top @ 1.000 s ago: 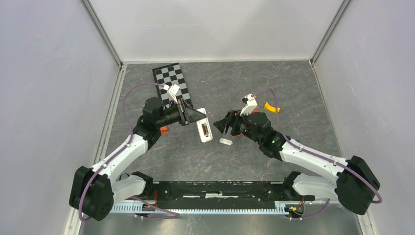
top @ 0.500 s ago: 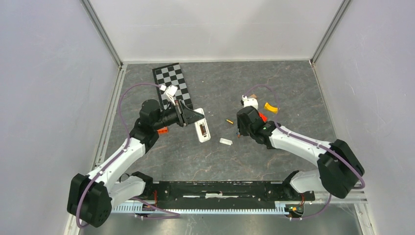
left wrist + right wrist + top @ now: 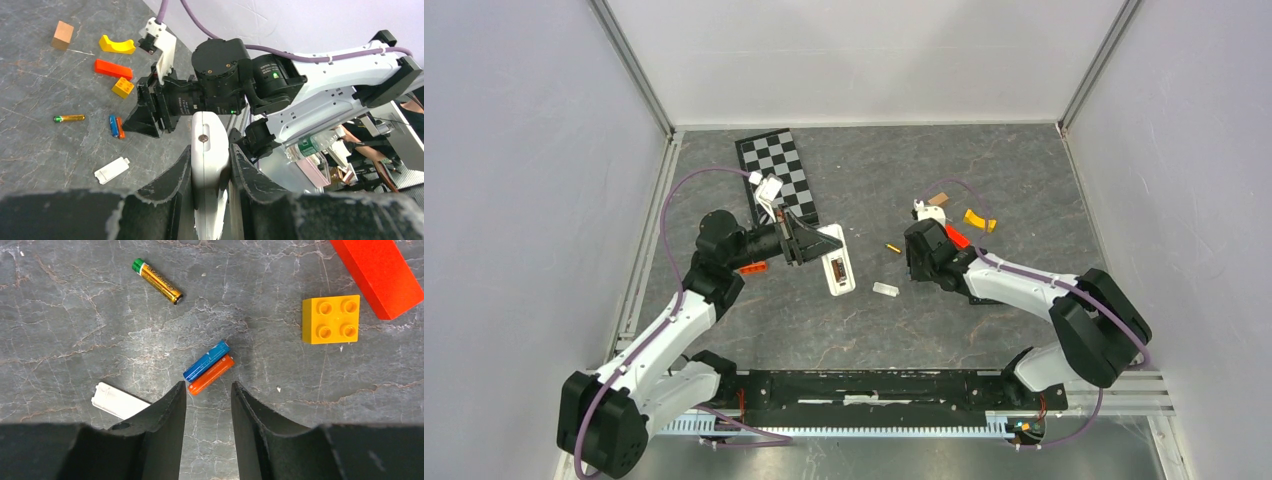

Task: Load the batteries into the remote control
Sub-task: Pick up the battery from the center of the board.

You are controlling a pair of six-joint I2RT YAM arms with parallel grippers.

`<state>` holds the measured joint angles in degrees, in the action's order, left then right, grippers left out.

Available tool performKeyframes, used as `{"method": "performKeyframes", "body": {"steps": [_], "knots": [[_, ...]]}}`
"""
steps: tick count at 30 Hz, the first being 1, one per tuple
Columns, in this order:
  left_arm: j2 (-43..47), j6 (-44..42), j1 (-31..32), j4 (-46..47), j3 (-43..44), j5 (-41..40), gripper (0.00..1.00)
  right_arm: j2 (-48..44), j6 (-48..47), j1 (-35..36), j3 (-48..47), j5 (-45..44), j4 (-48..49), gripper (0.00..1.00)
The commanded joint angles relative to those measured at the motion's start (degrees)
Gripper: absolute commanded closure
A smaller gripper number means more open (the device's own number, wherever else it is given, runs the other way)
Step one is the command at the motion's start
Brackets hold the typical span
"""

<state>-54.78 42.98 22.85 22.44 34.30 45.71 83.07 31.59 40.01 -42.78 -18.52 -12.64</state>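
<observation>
Pick-up seems to be in hand: the remote [image 3: 210, 142] is clamped in the left gripper [image 3: 210, 167], the right gripper [image 3: 207, 390] is held apart over the touching blue battery [image 3: 206, 360] and orange battery [image 3: 211, 374] on the table [image 3: 75, 340], and one must next be pinched singly.

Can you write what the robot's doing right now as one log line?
left fingers: shut on remote | right fingers: open near blue battery, orange battery | gold battery: lying apart
</observation>
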Motion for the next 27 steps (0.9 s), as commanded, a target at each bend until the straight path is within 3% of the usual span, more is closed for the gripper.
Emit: {"method": "performKeyframes", "body": {"steps": [1, 6, 13, 19, 27], "knots": [[1.22, 0.5, -0.21, 5.12, -0.1, 2.9, 0.98, -0.02, -1.96, -0.28, 0.53, 0.59, 4.14, 0.56], [1.14, 0.94, -0.2, 5.17, -0.21, 1.85, 0.98, 0.61, -15.47, -0.28, -1.01, 1.77, 6.55, 0.56], [0.82, 0.97, -0.19, 4.52, -0.01, 1.05, 0.98, 4.39, -32.37, -0.3, -5.41, 1.9, 5.5, 0.48], [1.47, -0.02, -0.18, 2.64, 0.56, -0.05, 0.98, 11.01, -36.3, -0.56, -10.81, 5.59, 7.19, 0.41], [2.75, -2.18, -0.2, -1.5, 1.54, -1.1, 0.98, 18.51, -38.61, -1.98, -16.67, 9.98, 5.6, 0.44]]}}
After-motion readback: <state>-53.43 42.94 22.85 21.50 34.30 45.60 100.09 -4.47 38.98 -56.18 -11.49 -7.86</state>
